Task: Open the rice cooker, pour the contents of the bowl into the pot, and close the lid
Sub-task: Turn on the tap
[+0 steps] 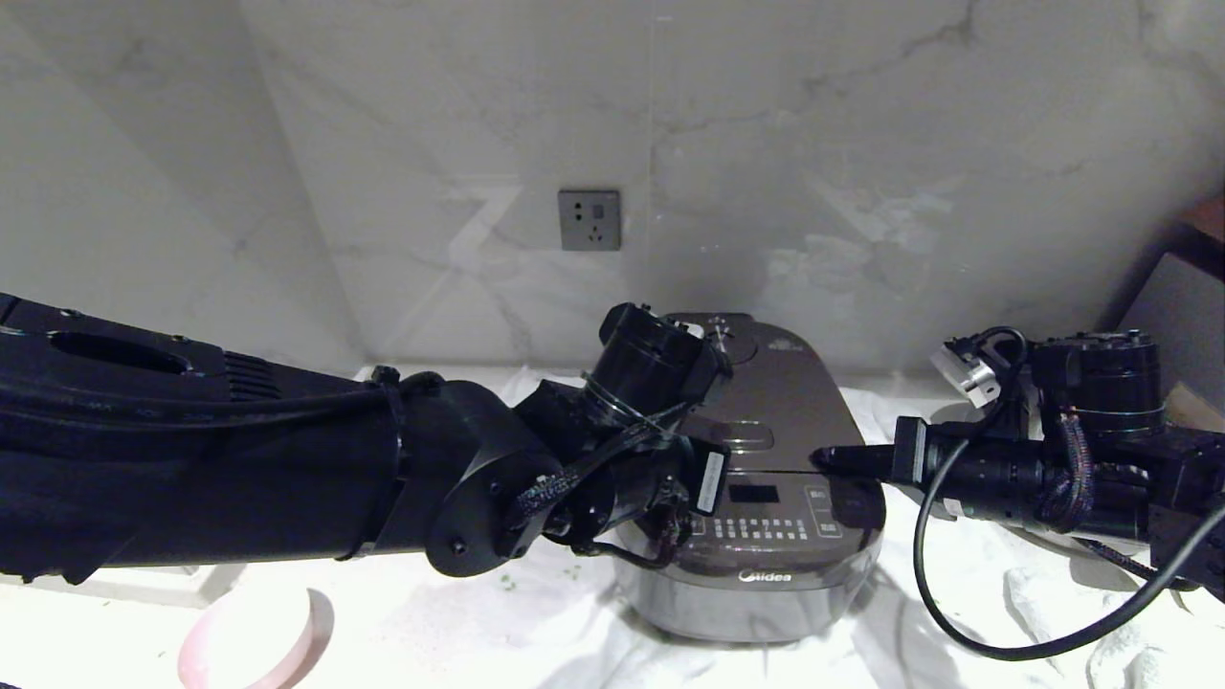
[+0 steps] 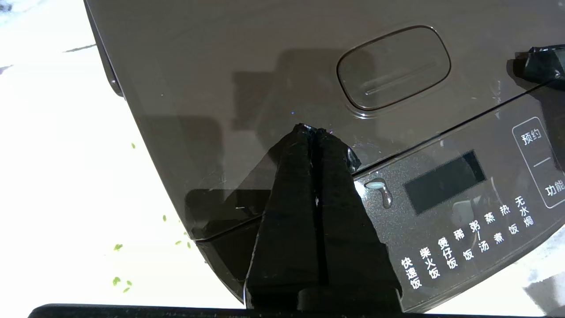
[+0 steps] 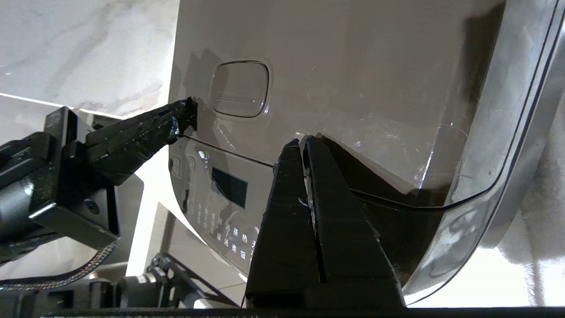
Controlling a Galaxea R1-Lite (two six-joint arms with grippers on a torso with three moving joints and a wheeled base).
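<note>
The rice cooker sits at centre frame in the head view on a white cloth over the bench, its lid down and flat. Both grippers rest their tips on the front edge of that lid: the left gripper comes in from the left of the frame, jaws pressed together, tip just short of the oval release button; the right gripper comes in from the right, jaws likewise pressed together and holding nothing, tip near the seam above the button panel.

By the look of it the lid is being pressed home, or the button is about to be pushed; which, I cannot tell. Either way, the push should go straight down near the front seam, evenly from both sides, with no sliding onto the panel keys.

The bowl is cut off at the lower left edge, only its pink rim showing, so its inside cannot be read. A few green bits lie loose on the cloth. The pot is hidden under the lid, and whether the latch has caught is not visible
</note>
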